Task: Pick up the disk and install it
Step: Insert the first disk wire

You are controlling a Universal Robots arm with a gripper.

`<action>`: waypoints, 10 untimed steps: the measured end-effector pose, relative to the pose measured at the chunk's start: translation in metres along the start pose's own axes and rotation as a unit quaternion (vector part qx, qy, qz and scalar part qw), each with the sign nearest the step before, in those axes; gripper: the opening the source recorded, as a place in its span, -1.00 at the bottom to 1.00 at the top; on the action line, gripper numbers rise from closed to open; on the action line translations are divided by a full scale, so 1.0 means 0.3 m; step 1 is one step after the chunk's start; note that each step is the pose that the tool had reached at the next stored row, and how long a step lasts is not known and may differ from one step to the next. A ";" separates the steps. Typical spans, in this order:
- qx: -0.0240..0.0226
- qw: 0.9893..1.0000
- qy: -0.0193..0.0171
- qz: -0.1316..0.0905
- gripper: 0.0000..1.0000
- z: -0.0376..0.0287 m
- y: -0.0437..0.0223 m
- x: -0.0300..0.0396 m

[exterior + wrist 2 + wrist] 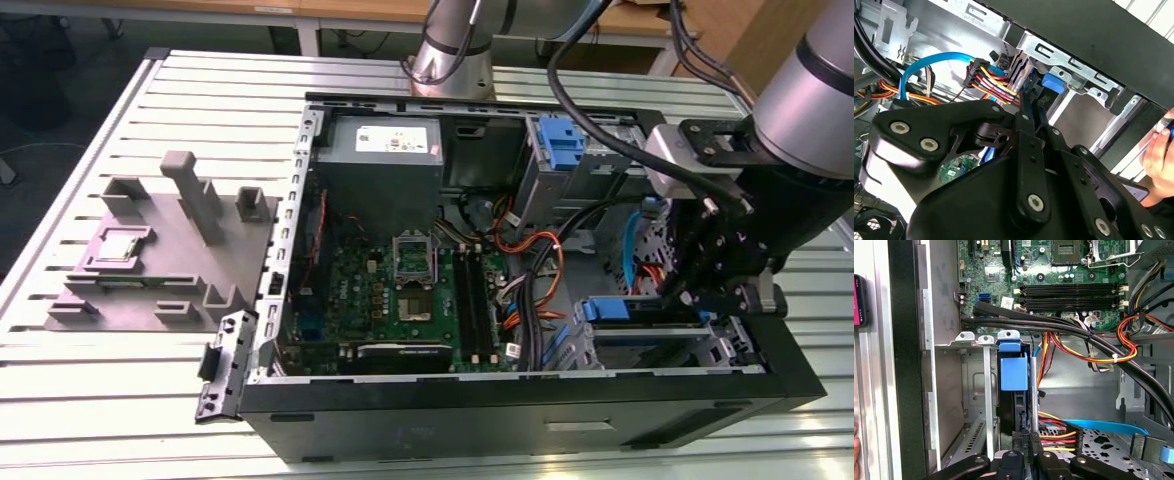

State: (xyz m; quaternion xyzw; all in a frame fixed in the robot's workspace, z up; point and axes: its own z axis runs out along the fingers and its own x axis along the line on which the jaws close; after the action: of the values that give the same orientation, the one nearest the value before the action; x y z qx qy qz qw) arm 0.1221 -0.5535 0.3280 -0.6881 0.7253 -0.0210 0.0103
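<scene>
The disk (625,310) stands on edge in the drive cage (667,345) at the near corner of the open computer case, on the exterior view's right. Its blue frame tab (1013,371) rises between the cage's metal rails, with the dark drive edge (1021,407) below it. My gripper (1025,439) reaches down into that bay, and its thin fingers (1034,437) sit close against both sides of the disk's edge, shut on it. In the second wrist view the gripper (1029,97) ends just beside the blue tab (1052,82).
Bundles of black, orange and red cables (1094,347) and a blue ribbon cable (1109,427) cross beside the bay. The motherboard (400,290) and power supply (384,150) fill the case. A blue bracket (561,145) stands at the back. A grey fixture (147,250) lies outside. A person's hand (1160,150) is close.
</scene>
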 end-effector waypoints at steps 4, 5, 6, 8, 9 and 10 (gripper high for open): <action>0.000 1.000 0.000 0.000 -0.39 -0.006 0.000 0.000; -0.001 1.000 0.000 0.000 -0.39 -0.012 -0.001 0.000; -0.001 1.000 0.000 0.000 -0.39 -0.018 -0.001 0.000; -0.002 1.000 0.000 0.000 -0.39 -0.030 -0.001 0.000; -0.002 1.000 0.000 0.000 -0.39 -0.036 -0.002 0.000; -0.003 1.000 0.000 0.000 -0.39 -0.041 -0.002 0.001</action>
State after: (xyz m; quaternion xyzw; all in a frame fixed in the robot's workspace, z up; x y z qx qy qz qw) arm 0.1221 -0.5534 0.3404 -0.6882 0.7253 -0.0190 0.0083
